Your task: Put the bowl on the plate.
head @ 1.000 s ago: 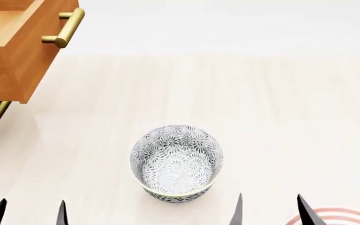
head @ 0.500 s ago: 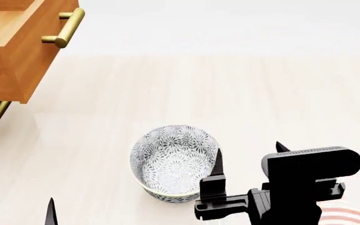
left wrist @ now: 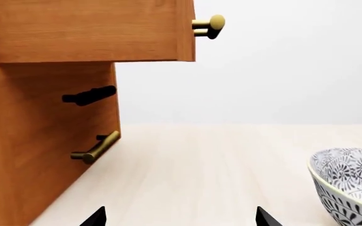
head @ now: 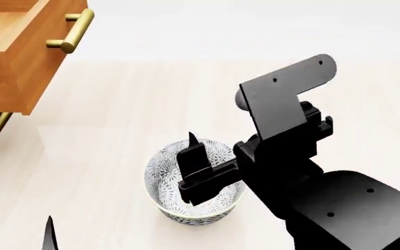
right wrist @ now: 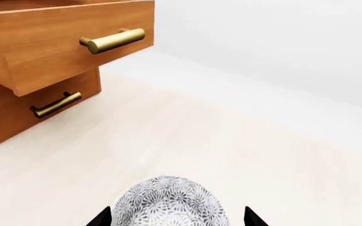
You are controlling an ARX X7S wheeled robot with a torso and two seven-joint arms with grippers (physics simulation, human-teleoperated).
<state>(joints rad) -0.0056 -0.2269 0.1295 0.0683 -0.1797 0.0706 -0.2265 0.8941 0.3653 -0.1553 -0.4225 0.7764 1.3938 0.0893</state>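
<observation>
Since half a second ago, the right arm has swung forward, bringing the right gripper [head: 194, 172] over the bowl [head: 169, 174], which sits empty on the table [head: 186, 99]. Head view: the left gripper [head: 14, 232] shows only spread fingertips. Left wrist view: an open wooden drawer [left wrist: 86, 30] projects beside the bowl. Right wrist view: fingertips stand apart, straddling the bowl.
</observation>
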